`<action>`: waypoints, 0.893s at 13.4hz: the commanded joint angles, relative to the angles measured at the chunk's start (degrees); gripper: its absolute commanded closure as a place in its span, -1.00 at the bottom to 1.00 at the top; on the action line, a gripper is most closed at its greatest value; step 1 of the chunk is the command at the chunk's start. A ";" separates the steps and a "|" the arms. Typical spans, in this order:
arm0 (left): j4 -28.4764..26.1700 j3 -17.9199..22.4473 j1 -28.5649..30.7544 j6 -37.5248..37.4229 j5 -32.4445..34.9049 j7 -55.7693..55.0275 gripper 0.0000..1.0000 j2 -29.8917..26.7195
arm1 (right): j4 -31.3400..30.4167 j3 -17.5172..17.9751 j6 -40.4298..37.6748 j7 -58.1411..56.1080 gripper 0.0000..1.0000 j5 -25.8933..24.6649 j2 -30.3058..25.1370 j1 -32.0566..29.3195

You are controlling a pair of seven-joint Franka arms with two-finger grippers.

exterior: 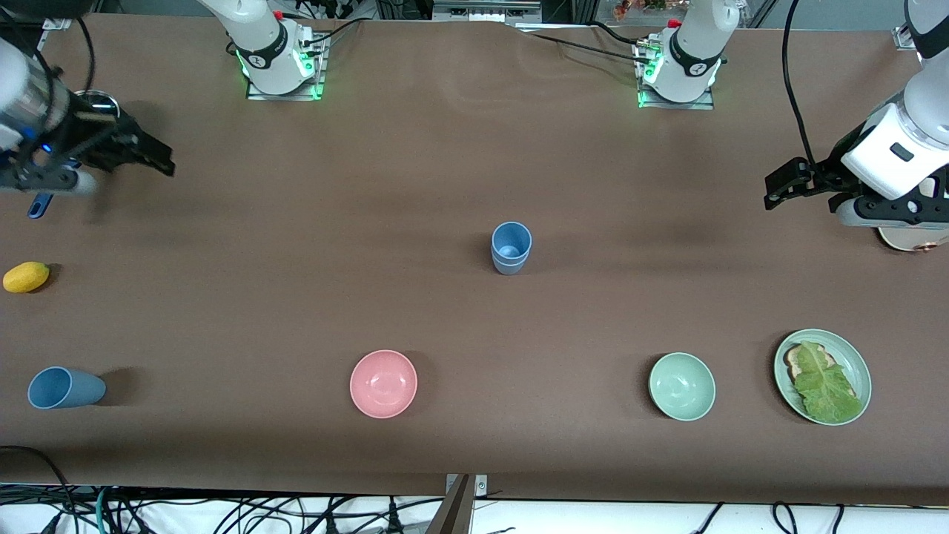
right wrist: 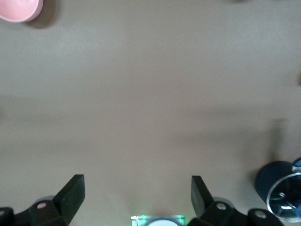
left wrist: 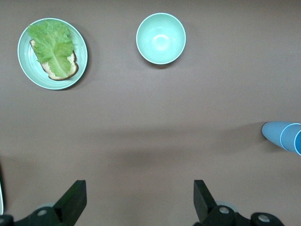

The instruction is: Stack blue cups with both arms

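Left wrist view: black two-finger left gripper [left wrist: 136,200] with fingers spread wide apart and nothing between them, hovering over bare brown tabletop [left wrist: 141,136] at the left arm's end of the table. Right wrist view: black two-finger right gripper [right wrist: 137,197] likewise spread wide and empty, up over the right arm's end of the table, close to a dark round pot with a clear glass lid. Both white arms drawn back to their own ends, the left one still, the right one moving. At mid-table, standing upright and well apart from both grippers, a stack of two small tapered matte blue plastic cups [exterior: 511,248], the sky blue one nested inside the duller slate blue one. Near the right arm's end and nearer the front camera, a third blue plastic cup [exterior: 65,388] lying on its side, mouth toward the table's end. Farther from the camera than that cup, a small yellow lemon-shaped object [exterior: 26,277]. Along the near row, a round pink plastic bowl [exterior: 383,383], then a round pale green plastic bowl [exterior: 682,386], both upright and empty, then, toward the left arm's end, a pale green round plate [exterior: 860,365] carrying a slice of toast [exterior: 795,361] under a green lettuce leaf [exterior: 825,384].
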 commanded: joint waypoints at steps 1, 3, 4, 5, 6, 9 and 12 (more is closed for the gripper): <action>1.76 0.03 0.01 -1.28 -0.91 0.75 -1.00 0.60 | -0.77 1.09 -0.24 -2.08 -1.00 -0.70 -1.47 -2.49; 1.68 0.12 0.10 -1.28 -0.91 0.75 -1.00 0.60 | -0.77 1.09 -0.06 -1.82 -1.00 -1.23 -1.30 -2.50; 1.68 0.12 0.10 -1.28 -0.91 0.75 -1.00 0.68 | -0.77 1.09 0.29 -1.90 -1.00 -1.31 -1.03 -2.67; 1.68 0.12 0.10 -1.28 -0.91 0.75 -1.00 0.60 | -0.86 1.09 1.25 -1.99 -1.00 -0.88 -0.77 -3.89; 1.68 0.12 0.10 -1.37 -0.91 0.75 -1.00 0.60 | -0.77 1.09 2.13 -1.99 -1.00 -0.70 -0.59 -4.25; 1.68 0.21 0.19 -1.37 -0.99 0.66 -1.00 0.60 | 0.02 1.18 1.88 -1.99 -1.00 -0.79 0.55 -3.82; 1.59 0.29 0.27 -1.37 -0.99 1.10 -1.00 0.60 | 0.99 1.36 1.70 -1.90 -1.00 -0.88 1.78 -3.82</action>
